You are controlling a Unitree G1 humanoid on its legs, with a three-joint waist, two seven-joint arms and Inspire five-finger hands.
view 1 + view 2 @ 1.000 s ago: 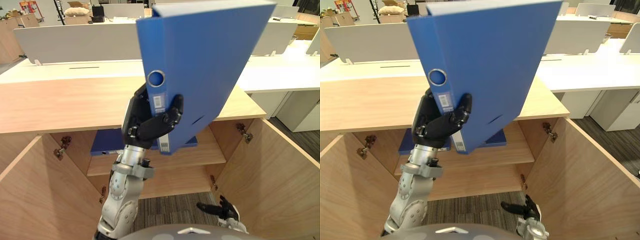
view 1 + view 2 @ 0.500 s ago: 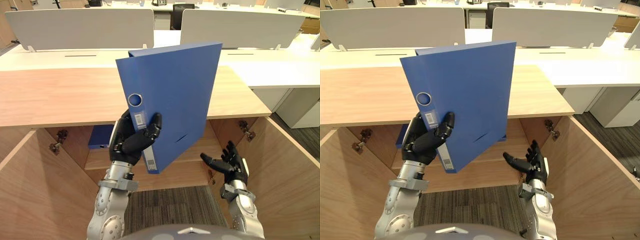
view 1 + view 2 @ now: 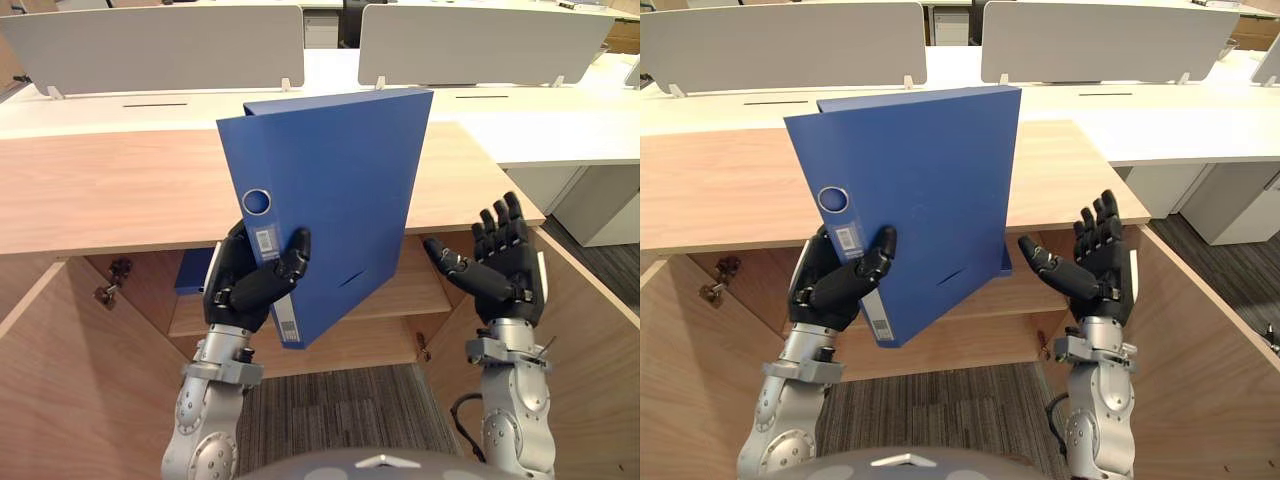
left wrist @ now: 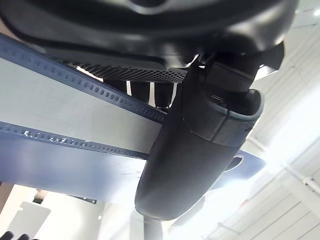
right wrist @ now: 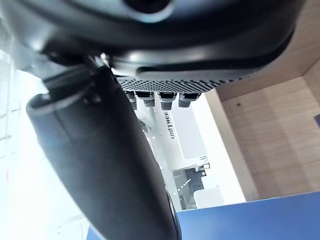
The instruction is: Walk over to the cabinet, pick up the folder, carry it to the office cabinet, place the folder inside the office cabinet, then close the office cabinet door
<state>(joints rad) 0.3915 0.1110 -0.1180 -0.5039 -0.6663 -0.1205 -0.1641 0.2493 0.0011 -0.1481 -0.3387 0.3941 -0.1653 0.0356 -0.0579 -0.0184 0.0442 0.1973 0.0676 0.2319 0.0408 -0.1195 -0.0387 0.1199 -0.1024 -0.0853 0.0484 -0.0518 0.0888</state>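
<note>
— Wooden office cabinet (image 3: 100, 195) in the foreground, both doors swung wide, with white desks and grey dividers (image 3: 160, 45) behind it. Where is the folder?

— The blue lever-arch folder (image 3: 340, 190) is in the air, upright and a little tilted, in front of the cabinet's top edge. The left hand (image 3: 255, 285) has fingers and thumb wrapped round the lower spine.

— What has just changed?

— The right hand (image 3: 505, 270). A second ago it hung low by the carpet, and half a second ago it was partway up. Now it is raised just right of the folder, fingers straight and spread, palm towards the cover but apart from it. The view itself has shifted, so I won't claim the folder moved much.

— What does that mean for the task?

— I'd judge the right hand is coming in to steady the free edge for a two-handed placement. The carry looks done, but placing hasn't begun. The shelf (image 3: 420, 290) lies below and behind the folder, with a second blue folder (image 3: 195, 272) flat at its left end.

— Any risk?

— The folder must drop under the top edge, and it may need tipping to fit. The doors come after.
</note>
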